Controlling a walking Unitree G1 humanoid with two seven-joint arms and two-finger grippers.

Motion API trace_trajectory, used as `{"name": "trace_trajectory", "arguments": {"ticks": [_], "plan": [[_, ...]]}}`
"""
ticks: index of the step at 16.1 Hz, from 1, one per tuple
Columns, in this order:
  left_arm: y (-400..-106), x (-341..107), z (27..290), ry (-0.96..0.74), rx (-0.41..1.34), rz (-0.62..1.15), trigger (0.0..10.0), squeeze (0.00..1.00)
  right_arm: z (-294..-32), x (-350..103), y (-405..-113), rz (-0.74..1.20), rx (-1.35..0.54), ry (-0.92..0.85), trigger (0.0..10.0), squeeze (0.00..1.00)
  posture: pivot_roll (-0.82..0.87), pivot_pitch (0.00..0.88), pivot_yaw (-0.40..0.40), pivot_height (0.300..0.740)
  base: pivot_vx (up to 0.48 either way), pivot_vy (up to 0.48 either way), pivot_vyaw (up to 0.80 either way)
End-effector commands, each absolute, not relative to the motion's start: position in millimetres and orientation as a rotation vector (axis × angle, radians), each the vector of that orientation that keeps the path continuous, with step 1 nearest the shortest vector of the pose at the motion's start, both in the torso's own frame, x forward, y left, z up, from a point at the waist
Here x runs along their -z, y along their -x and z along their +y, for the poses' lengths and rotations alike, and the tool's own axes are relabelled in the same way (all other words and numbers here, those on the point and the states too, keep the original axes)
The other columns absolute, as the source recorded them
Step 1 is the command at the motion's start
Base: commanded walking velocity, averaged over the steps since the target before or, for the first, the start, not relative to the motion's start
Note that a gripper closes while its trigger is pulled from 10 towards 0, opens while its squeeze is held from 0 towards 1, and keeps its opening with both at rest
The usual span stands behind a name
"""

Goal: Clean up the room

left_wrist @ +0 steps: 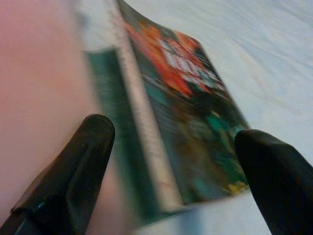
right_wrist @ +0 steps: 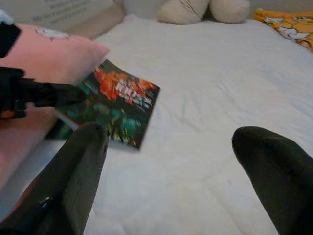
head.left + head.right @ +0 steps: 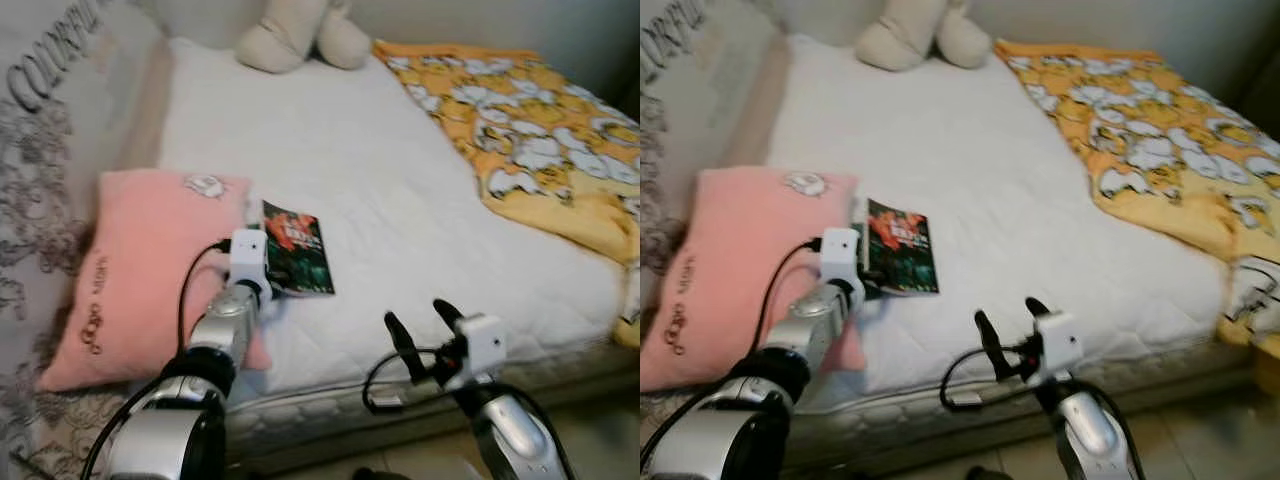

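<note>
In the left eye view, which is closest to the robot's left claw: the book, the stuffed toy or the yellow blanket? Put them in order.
From the left gripper:
1. Book, right at its fingers, beside the pink pillow.
2. Stuffed toy, at the bed's far end.
3. Yellow blanket, across the bed on the right; close to call against the toy.

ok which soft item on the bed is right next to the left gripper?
The pink pillow, lying beside the left gripper, whose open fingers straddle the book. The cream plush toy and the yellow blanket lie farther up the mattress.

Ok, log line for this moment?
left gripper: open, straddling book | right gripper: open, idle over mattress edge | pink pillow: beside book
</note>
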State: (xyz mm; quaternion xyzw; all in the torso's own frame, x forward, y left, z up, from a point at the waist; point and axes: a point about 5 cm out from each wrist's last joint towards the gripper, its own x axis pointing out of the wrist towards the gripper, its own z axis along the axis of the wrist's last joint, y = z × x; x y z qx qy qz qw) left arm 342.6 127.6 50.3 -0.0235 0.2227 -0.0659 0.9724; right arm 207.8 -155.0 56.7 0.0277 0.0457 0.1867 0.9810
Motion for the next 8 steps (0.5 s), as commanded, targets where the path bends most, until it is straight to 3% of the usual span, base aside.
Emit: {"name": "trace_trajectory", "arguments": {"ticks": [1,8], "plan": [[-347.3,-54.4,120.5,0.106,0.142,0.454,10.0,0.0,-157.8,-62.1,-205.4,0.084,-0.381,-0.051,10.0,0.0,-0.16,0.039,-0.09,0.74,0.0,0.0,0.0],[-346.0,-45.1,121.9,-0.042,0.078,0.559,10.0,0.0,-156.0,-64.6,-194.9,0.12,-0.376,-0.056,10.0,0.0,-0.17,0.056,-0.063,0.74,0.0,0.0,0.0]]}}
